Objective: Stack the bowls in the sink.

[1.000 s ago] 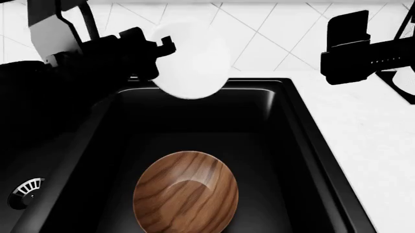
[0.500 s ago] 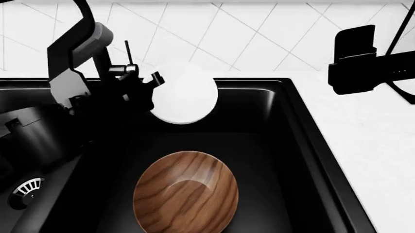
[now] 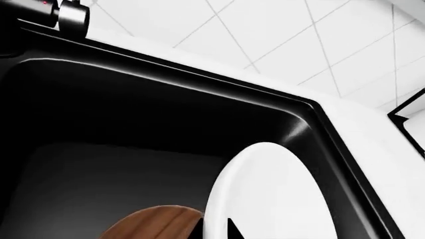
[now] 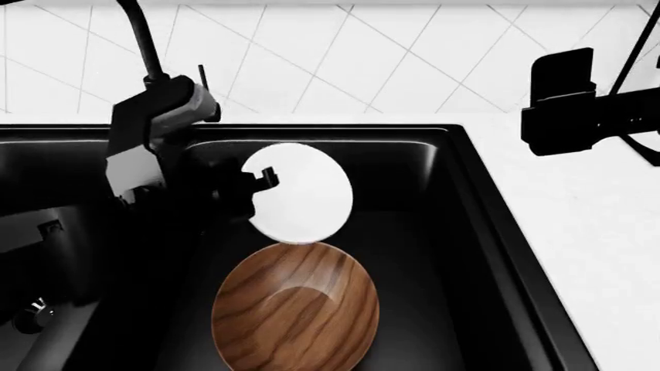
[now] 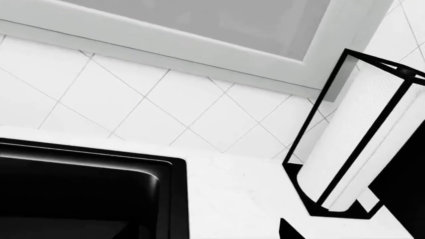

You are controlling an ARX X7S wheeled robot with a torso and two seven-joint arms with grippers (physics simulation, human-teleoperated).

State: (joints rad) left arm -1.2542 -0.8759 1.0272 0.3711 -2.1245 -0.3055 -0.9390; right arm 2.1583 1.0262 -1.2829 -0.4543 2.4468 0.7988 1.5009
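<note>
The small white bowl (image 4: 304,193) hangs tilted on edge inside the right basin of the black sink (image 4: 484,209), just above the far rim of the brown wooden bowl (image 4: 296,307). My left gripper (image 4: 258,187) is shut on the white bowl's left rim. In the left wrist view the white bowl's rim (image 3: 222,199) sits between two black fingertips (image 3: 232,230), with the wooden bowl (image 3: 156,224) beyond it. My right gripper (image 4: 562,97) hovers over the counter at the far right, open and holding nothing; one fingertip (image 5: 285,230) shows.
A slim black faucet (image 4: 139,39) rises behind the sink's divider. A white paper-towel roll in a black stand (image 5: 359,144) is on the white counter (image 4: 588,232) at the right. A tiled wall runs behind.
My left arm has brought the white bowl down and nearer, from level with the sink's back edge into the basin, close above the wooden bowl. The right arm has barely moved.
</note>
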